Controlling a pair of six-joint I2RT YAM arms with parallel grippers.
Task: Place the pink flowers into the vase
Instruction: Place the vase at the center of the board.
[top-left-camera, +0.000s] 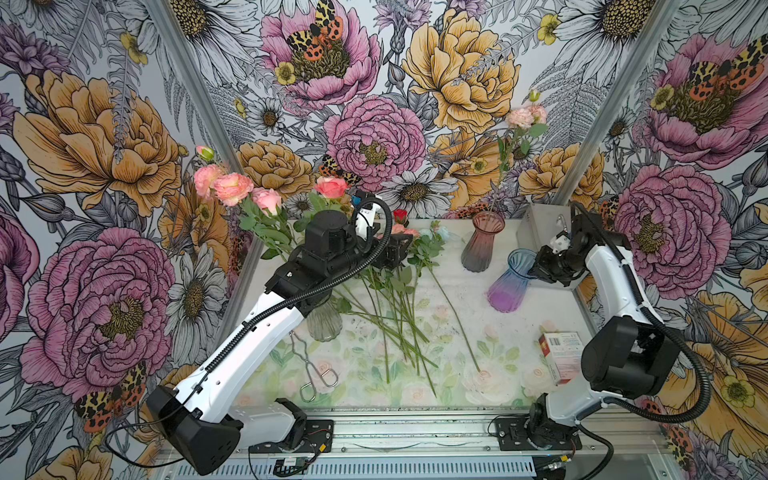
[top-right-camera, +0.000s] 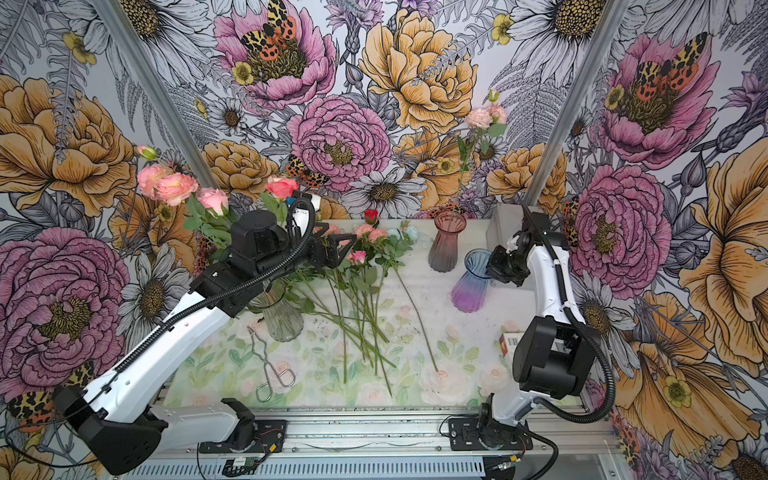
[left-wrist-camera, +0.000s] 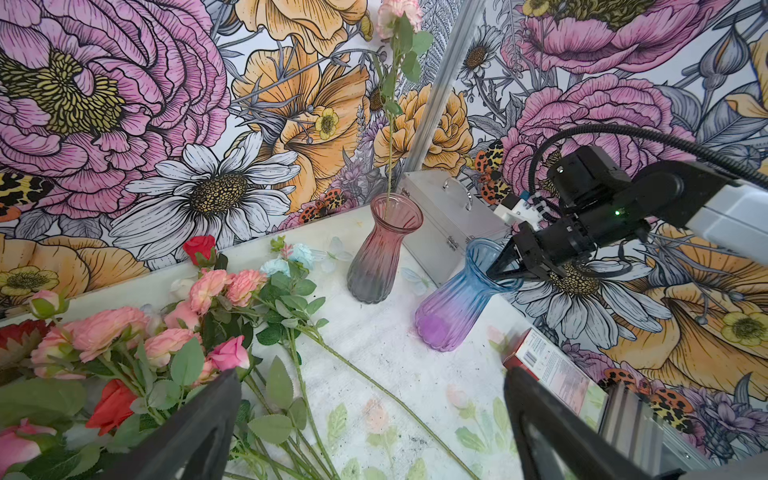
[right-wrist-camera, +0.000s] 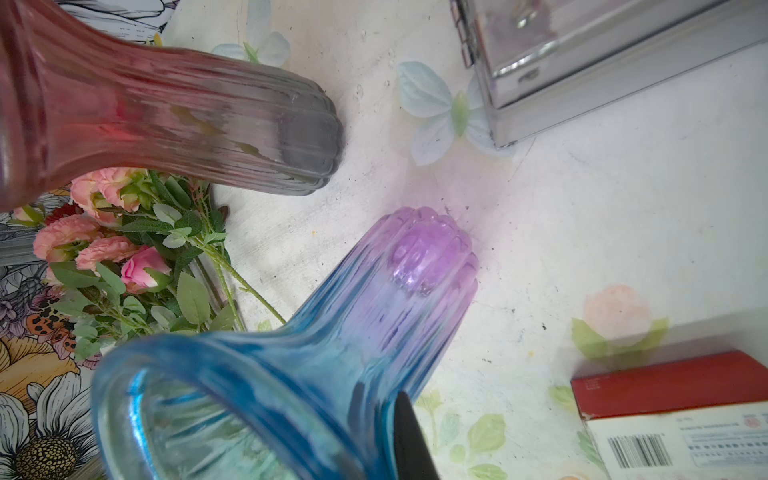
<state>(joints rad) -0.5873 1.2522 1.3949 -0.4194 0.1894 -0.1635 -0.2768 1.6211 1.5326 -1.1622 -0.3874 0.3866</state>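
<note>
Pink flowers (left-wrist-camera: 208, 291) lie in a pile of green stems on the table, seen in a top view (top-right-camera: 365, 232) too. More pink flowers (top-left-camera: 232, 187) stand in a clear glass vase (top-left-camera: 324, 324) under my left arm. My left gripper (left-wrist-camera: 374, 415) hangs open high above the pile, nothing between its fingers. A red-to-grey vase (left-wrist-camera: 378, 257) at the back holds one pale pink stem (top-left-camera: 523, 116). My right gripper (left-wrist-camera: 498, 266) is shut on the rim of a tilted blue-to-purple vase (top-left-camera: 509, 286), one finger (right-wrist-camera: 409, 436) outside the glass.
Red roses (left-wrist-camera: 199, 247) and pale blue blooms (left-wrist-camera: 286, 259) are mixed into the pile. Metal tongs (top-left-camera: 316, 370) lie near the front left. A red and white box (top-left-camera: 557, 349) sits at the right edge. A silver case (left-wrist-camera: 449, 216) stands behind the vases.
</note>
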